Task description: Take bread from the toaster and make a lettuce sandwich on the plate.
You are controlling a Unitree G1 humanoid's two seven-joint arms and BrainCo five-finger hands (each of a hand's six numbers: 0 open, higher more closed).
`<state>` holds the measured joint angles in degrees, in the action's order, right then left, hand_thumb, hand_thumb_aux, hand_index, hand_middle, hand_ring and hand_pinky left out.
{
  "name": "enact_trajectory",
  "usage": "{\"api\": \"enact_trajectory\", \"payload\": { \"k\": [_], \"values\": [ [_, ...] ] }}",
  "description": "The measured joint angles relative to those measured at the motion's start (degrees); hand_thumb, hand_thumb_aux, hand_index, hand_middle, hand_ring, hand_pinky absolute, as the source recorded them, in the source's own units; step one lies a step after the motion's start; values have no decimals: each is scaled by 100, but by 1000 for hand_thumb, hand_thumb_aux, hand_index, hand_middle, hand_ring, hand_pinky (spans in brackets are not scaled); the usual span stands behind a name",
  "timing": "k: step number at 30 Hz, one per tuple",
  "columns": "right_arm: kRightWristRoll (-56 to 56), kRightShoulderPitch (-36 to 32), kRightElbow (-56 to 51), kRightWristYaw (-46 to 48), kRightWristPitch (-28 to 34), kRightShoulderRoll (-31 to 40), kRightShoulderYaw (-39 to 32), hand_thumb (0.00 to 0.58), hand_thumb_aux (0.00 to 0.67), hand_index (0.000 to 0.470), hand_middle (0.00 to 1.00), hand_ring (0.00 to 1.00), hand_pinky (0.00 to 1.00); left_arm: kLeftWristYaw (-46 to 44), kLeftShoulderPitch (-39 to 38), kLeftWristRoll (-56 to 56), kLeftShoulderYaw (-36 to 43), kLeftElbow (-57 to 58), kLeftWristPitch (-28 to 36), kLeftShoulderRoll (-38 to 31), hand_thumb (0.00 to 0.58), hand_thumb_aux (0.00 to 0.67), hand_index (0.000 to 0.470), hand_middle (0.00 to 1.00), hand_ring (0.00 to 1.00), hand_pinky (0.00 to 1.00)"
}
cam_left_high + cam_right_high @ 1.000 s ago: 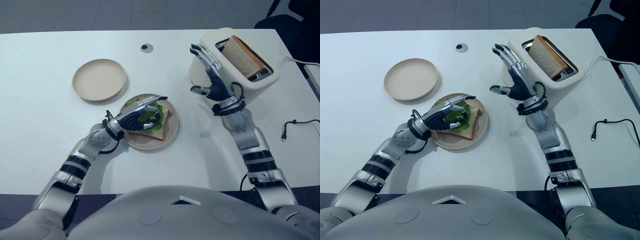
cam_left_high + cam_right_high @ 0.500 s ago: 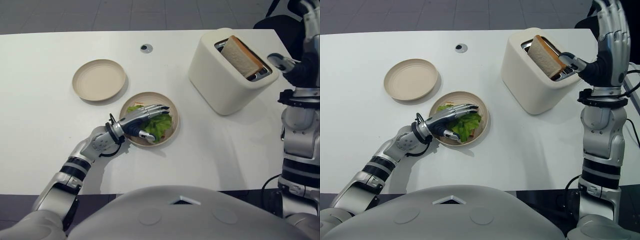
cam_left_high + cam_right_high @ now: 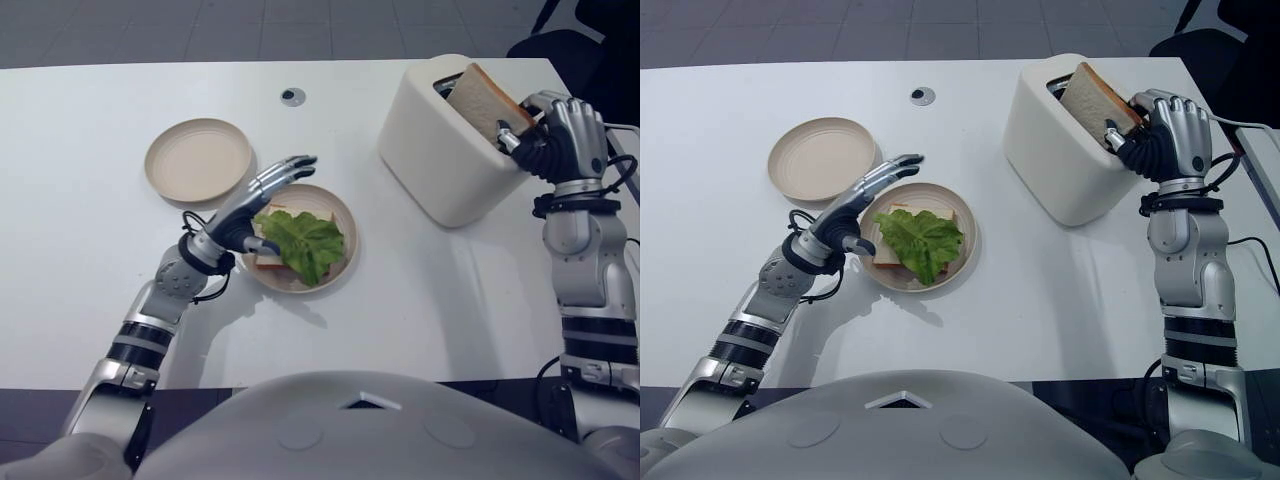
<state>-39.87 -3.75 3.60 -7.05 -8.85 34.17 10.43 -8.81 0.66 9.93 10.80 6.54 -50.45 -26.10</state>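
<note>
Lifted since earlier frame: left hand point(image 3: 245, 205), fingers spread and empty, over left rim of plate point(image 3: 348, 255) bearing lettuce point(image 3: 300, 240). Brought in beside toaster point(image 3: 430, 150): right hand point(image 3: 565, 135), fingers curled onto bread slice point(image 3: 478, 98), tilted in slot just left of palm, long axis up-left.

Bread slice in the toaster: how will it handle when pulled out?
Probably light: the bread slice is thin and leans in the toaster slot. The right hand grips only one edge with its fingers, so it may flex or tear. Matte crust, likely not slippery.
</note>
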Motion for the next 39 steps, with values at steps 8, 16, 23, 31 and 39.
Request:
{"api": "enact_trajectory", "payload": {
  "k": [8, 16, 23, 31, 39],
  "values": [
    [841, -352, 877, -708, -1048, -180, 230, 580, 670, 470, 1000, 1000, 1000, 97, -239, -581, -670, -98, 115, 56, 0, 0, 0, 0, 0, 0],
    [3557, -448, 1520, 861, -1934, -772, -1323, 580, 670, 470, 1000, 1000, 1000, 229, -310, 374, -829, 382, -66, 69, 0, 0, 0, 0, 0, 0],
    [4200, -205, 184, 1907, -1041, -1819, -2657, 580, 670, 470, 1000, 1000, 1000, 1300, -254, 316, -2146, 387, -226, 182, 0, 0, 0, 0, 0, 0],
    [2777, -167, -1437, 1392, -1146, -2094, -2917, 580, 670, 470, 1000, 1000, 1000, 2079, -341, 2085, -2693, -264, -387, 264, 0, 0, 0, 0, 0, 0],
    [2014, -168, -1713, 1160, -1170, -1922, -2938, 580, 670, 470, 1000, 1000, 1000, 1300, -617, 3535, -1233, -902, -268, 78, 0, 0, 0, 0, 0, 0]
  ]
}}
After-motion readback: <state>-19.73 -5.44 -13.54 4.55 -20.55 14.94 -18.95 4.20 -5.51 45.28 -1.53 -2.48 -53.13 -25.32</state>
